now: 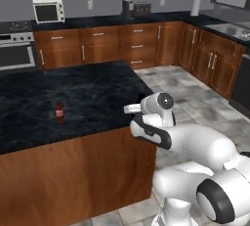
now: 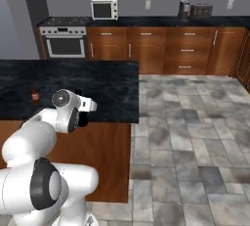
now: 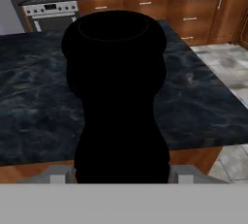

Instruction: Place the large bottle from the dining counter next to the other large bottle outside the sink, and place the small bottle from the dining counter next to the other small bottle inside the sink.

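Gripping looks likely: in the hand view a tall near-black shape, the large bottle [image 3: 116,97], rises right up from between the finger tips of the gripper [image 3: 121,179] and blocks the middle of the frame, so the jaws appear clamped on the large bottle (tips themselves barely visible beside its base). Behind it lies the glossy black top of the dining counter [image 3: 29,106]. From the base views the arm is folded at the counter's near corner, wrist over the edge. Small bottle [image 1: 59,112] stands upright on the counter top, well apart from the arm, toward the left. Sink [image 1: 234,30] sits in the far right counter run. White microwave [image 1: 48,10] and oven [image 1: 16,51] against the back wall.
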Robot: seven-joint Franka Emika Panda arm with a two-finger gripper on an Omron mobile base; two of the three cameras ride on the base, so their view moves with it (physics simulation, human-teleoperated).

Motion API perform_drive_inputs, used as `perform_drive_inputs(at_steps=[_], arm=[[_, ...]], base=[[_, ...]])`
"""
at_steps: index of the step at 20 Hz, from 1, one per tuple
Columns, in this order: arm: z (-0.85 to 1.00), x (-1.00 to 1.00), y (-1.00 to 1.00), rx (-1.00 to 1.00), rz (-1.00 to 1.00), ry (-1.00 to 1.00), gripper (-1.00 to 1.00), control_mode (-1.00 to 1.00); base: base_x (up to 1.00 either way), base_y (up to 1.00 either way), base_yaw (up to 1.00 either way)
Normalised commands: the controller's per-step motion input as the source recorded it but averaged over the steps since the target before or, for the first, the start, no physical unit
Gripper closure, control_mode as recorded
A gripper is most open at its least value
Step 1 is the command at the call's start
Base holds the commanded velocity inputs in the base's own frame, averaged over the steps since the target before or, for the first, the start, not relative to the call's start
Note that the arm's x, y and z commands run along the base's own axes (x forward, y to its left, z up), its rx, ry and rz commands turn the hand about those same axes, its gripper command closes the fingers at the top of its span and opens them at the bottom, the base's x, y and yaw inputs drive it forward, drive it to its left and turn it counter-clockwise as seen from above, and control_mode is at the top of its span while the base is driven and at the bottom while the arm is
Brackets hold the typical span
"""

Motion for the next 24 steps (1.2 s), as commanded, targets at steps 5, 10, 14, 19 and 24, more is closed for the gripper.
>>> perform_drive_inputs(at_steps=[5,10,14,19,24], arm=[[0.0,0.0,0.0,0.0,0.0,0.0,1.0,1.0],[0.0,0.0,0.0,0.0,0.0,0.0,1.0,1.0],[0.0,0.0,0.0,0.0,0.0,0.0,1.0,1.0],[0.0,0.0,0.0,0.0,0.0,0.0,1.0,1.0],[0.0,0.0,0.0,0.0,0.0,0.0,1.0,1.0]], base=[[0.04,-0.81,-0.08],[0.05,-0.75,-0.11],[0.11,-0.7,-0.16],[0.25,-0.56,-0.27],[0.6,-0.43,-0.28]])
